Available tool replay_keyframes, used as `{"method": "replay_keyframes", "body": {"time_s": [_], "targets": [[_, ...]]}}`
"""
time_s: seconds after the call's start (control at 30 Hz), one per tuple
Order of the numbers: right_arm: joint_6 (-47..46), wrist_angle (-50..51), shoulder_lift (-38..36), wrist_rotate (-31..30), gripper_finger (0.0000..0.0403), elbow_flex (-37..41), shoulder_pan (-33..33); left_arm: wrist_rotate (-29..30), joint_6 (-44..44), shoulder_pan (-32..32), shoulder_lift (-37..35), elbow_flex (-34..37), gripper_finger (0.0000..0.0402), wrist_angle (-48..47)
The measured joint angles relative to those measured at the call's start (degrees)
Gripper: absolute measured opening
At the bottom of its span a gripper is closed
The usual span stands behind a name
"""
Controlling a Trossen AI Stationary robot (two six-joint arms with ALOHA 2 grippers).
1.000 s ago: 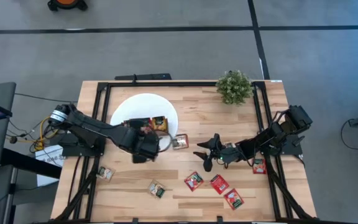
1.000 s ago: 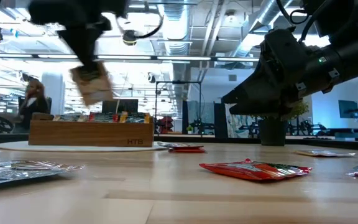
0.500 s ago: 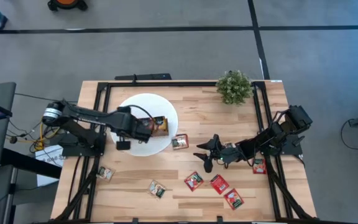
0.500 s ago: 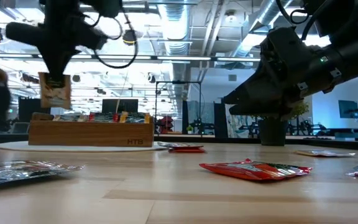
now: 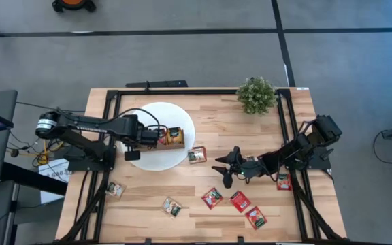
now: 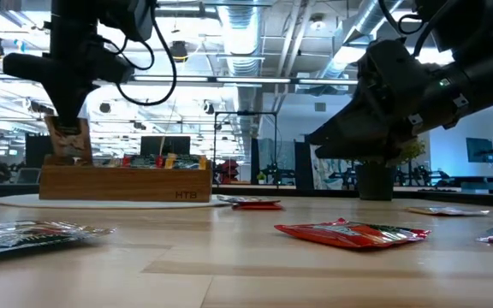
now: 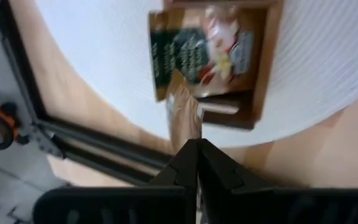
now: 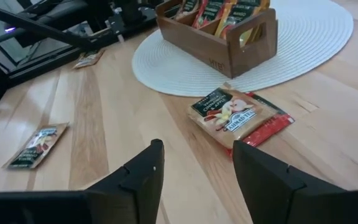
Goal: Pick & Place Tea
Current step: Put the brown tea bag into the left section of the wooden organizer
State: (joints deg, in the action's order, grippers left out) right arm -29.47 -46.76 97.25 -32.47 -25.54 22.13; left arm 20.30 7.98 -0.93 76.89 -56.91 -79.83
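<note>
Left gripper (image 7: 191,149), clamped on a tea sachet (image 7: 184,115), hangs over the wooden tray (image 5: 171,138) end compartment; recommend lowering squarely between walls before release, while right gripper (image 8: 194,168), fingers apart, waits near loose sachets (image 8: 235,112).

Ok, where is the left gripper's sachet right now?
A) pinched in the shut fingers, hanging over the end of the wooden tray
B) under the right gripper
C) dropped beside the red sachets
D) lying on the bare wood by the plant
A: the left gripper is shut on the sachet, which hangs above the end compartment of the wooden tray on the white disc; the low view shows it just over the tray's end.
</note>
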Motion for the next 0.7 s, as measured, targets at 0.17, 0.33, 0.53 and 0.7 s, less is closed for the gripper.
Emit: {"method": "replay_keyframes", "body": {"time_s": [0.17, 0.33, 0.53, 0.7], "targets": [[0.02, 0.02, 0.00, 0.02, 0.0182, 0.00, -0.64, -3.45, 0.27, 0.02, -0.05, 0.00, 0.0000, 0.19], [0.02, 0.02, 0.00, 0.08, 0.0180, 0.00, -0.59, -5.06, 1.68, 0.02, -0.56, -0.16, 0.0000, 0.92], [0.02, 0.02, 0.00, 0.09, 0.0176, 0.00, -0.59, -5.22, 1.89, 0.02, -0.56, -3.57, 0.0000, 1.78], [0.02, 0.02, 0.00, 0.13, 0.0176, 0.00, -0.59, -8.02, 1.72, -1.00, -0.56, -5.20, 0.0000, 3.78]]}}
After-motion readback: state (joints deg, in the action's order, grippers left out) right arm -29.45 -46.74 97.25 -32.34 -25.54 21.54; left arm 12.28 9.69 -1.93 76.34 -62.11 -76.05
